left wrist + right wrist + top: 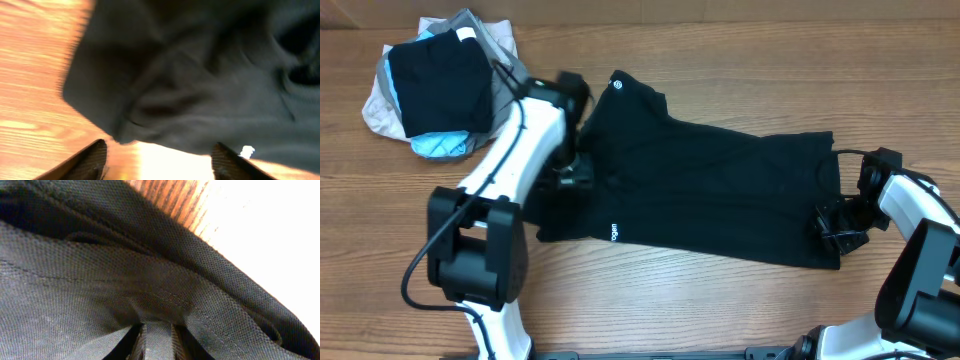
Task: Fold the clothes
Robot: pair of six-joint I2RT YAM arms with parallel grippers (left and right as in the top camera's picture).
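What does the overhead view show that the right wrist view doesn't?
Overhead only: the whole black shirt spread out, the pile of clothes at the far left, the left gripper over the shirt's left part. Right wrist only: the fabric's weave, close up under the right gripper's parted fingers. Both: the shirt, the wooden table, the right gripper on the shirt's edge.

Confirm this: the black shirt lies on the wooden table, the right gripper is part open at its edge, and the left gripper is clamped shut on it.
Wrong about the left gripper: the left wrist view shows its fingers standing apart with nothing between them, the black shirt just beyond. The rest holds: the right gripper is part open at the shirt's edge on the wooden table.
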